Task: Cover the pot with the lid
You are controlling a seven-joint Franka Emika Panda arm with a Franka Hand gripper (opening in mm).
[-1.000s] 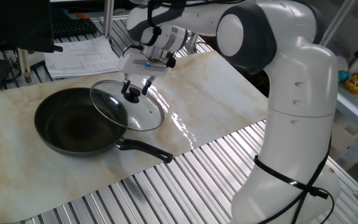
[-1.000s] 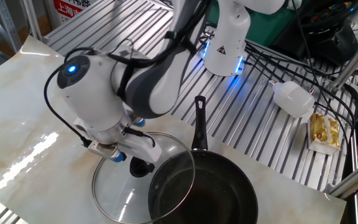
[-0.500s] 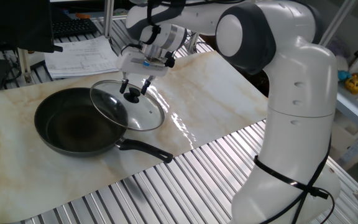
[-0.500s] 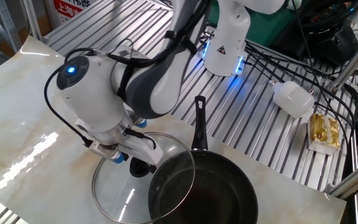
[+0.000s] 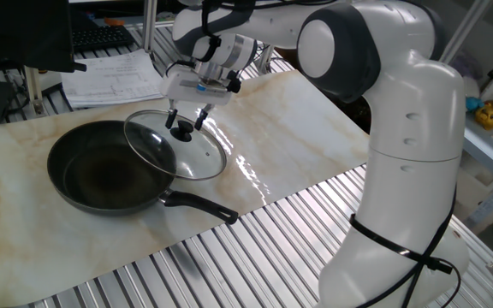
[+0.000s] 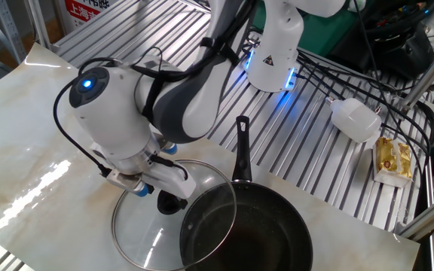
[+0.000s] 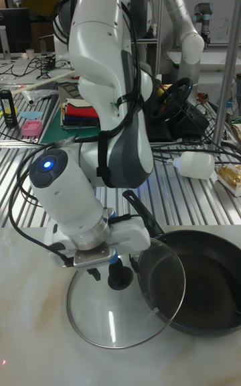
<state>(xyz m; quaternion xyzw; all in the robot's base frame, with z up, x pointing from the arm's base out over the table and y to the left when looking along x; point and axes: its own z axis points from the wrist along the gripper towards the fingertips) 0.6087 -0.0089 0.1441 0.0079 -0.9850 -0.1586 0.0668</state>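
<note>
The pot (image 5: 101, 171) is a shallow black pan on the marble board, with its long handle (image 5: 199, 206) pointing toward the near edge. The glass lid (image 5: 197, 156) lies beside it. The lid's left rim leans over the pan's right rim, so the lid is tilted. My gripper (image 5: 187, 121) hangs straight over the lid's black knob (image 5: 181, 131), open, with one finger on each side of the knob. From the other side I see the lid (image 6: 138, 229), the pan (image 6: 255, 237) and the knob (image 6: 170, 202) under the wrist. The tall view shows the lid (image 7: 100, 319) overlapping the pan (image 7: 207, 285).
Papers (image 5: 109, 77) and a keyboard lie behind the board. The board sits on a ribbed metal table (image 5: 298, 248). A white light bulb and a yellow packet (image 6: 392, 160) lie on the ribs beyond the pan handle. Cables run along the far side.
My gripper has stayed still over the knob. The lid and the pan have stayed where they were.
</note>
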